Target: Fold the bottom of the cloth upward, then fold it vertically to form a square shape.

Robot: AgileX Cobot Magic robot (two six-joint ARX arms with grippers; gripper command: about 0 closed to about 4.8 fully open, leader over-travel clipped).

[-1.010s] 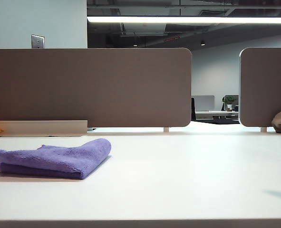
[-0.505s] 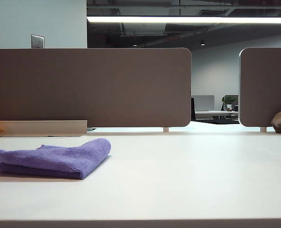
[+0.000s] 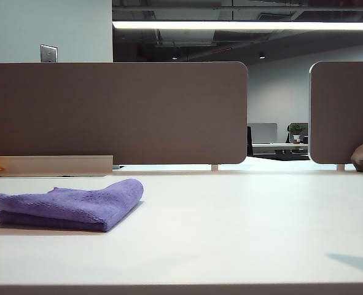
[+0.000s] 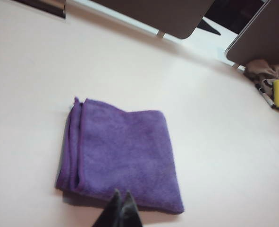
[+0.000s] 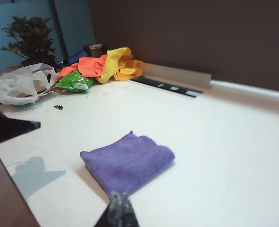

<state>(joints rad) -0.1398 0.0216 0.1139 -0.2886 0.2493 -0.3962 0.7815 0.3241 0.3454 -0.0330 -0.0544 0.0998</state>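
On the table [image 3: 230, 233], the folded cloth [image 4: 122, 153] lying flat, roughly square; left tool [image 4: 120, 197] and right tool [image 5: 117, 197] both pinched together, empty.

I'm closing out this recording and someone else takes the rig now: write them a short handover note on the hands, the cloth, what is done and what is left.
Left hand: shut, empty, raised above the near edge of the purple fuzzy microfibre cloth.
Right hand: shut, empty, off the cloth, seeing it from one side.
Neither hand shows in the exterior view.
Cloth: lies folded in layers into a compact, roughly square pad on the white table, at the left in the exterior view, with the stacked edges along one side.
Done: both folds appear made.
Left: apparently nothing; at most check that the edges line up.
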